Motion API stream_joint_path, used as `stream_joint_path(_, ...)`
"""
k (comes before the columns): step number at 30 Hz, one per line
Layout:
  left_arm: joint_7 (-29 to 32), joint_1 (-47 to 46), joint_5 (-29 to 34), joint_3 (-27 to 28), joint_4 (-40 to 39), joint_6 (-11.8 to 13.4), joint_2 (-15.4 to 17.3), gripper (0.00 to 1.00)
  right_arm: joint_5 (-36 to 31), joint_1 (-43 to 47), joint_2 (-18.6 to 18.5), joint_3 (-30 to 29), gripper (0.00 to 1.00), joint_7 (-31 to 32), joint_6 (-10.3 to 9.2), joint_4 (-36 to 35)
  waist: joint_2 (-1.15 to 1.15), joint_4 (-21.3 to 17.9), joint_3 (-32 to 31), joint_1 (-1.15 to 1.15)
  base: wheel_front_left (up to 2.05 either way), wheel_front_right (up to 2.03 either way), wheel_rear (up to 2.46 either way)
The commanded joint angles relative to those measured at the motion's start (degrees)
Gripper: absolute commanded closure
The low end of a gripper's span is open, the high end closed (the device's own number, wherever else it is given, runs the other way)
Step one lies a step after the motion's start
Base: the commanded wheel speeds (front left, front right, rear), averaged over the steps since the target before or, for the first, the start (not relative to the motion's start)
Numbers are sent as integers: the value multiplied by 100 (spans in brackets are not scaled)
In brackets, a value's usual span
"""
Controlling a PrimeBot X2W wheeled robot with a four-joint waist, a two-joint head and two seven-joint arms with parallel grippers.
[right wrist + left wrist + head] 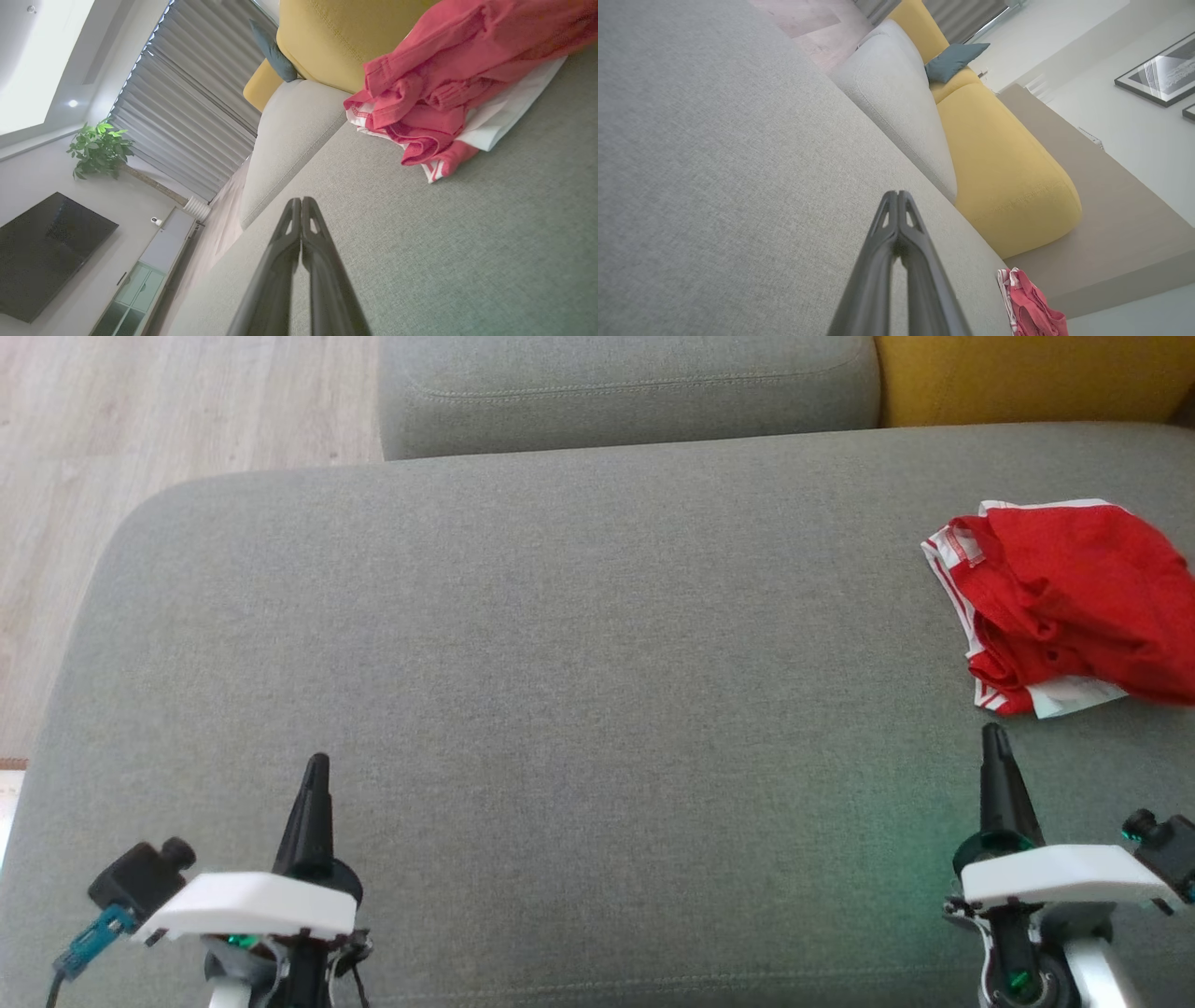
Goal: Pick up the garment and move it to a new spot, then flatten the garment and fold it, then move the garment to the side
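The garment point(1064, 602) is a crumpled red piece with white striped trim, lying in a heap at the right edge of the grey sofa seat point(560, 644). It also shows in the right wrist view as the garment point(444, 88) and small in the left wrist view as the garment point(1029, 305). My right gripper point(994, 733) hovers just below the heap, shut, holding nothing, apart from the cloth. My left gripper point(317, 763) stands at the lower left over bare seat, shut and empty. Both wrist views show the right gripper point(301, 200) and the left gripper point(896, 193) with fingers pressed together.
A grey back cushion point(625, 387) and a yellow cushion point(1027, 378) border the seat's far side. Wooden floor point(140, 420) lies beyond the seat's left edge. A blue pillow point(955, 60) rests farther along the sofa.
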Motion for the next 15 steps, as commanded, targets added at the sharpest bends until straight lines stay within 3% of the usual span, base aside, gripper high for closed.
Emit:
stream_joint_path(1,20,-322,-130,140,-140,-44,89,100,150,-294,-96,21,100,43,18,-175,0,4,-1,0,0,0,0)
stream_joint_path(15,245,-398,-968,336,-22,-150,104,100,1057,-321,-105,-97,100,252,23,-163,0,58,-20,0,0,0,0)
